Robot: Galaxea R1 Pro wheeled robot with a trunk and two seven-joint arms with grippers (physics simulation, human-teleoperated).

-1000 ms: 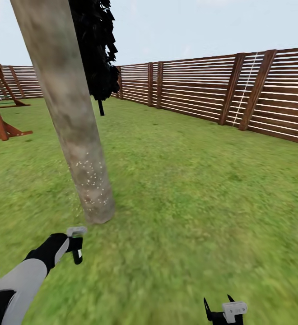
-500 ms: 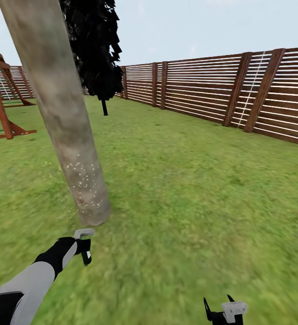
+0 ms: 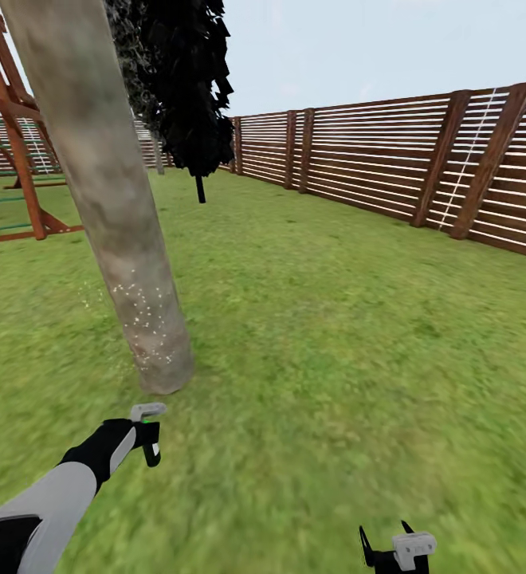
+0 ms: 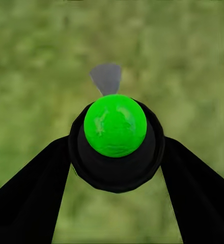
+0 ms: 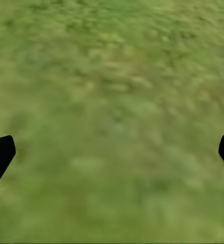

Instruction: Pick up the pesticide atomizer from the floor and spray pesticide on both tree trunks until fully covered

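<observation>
A thick, leaning beige-grey tree trunk point(image 3: 111, 199) rises from the grass just ahead of my left arm. Whitish pesticide specks point(image 3: 145, 312) dot its lower part. My left gripper point(image 3: 146, 434) is shut on the pesticide atomizer point(image 3: 149, 414), a short way in front of the trunk's base. In the left wrist view the atomizer point(image 4: 115, 127) shows a bright green cap, a black body and a grey nozzle, held between the black fingers point(image 4: 30, 193) of the left gripper point(image 4: 117, 150). My right gripper point(image 3: 385, 544) hangs open over grass near the bottom edge, and the right wrist view shows the right gripper point(image 5: 114, 150) spread wide above the floor point(image 5: 112, 101).
A narrow all-black tree point(image 3: 187, 88) stands behind the trunk, with a pale thin trunk point(image 3: 158, 155) farther back. A red-brown wooden play frame point(image 3: 16, 159) is at the left. A brown slat fence point(image 3: 390, 171) runs along the right and back. Open lawn point(image 3: 351, 319) lies to the right.
The head view has turned left, so fence, black tree and play frame sit further right in the picture. The left gripper with the atomizer has shifted slightly right and stayed shut.
</observation>
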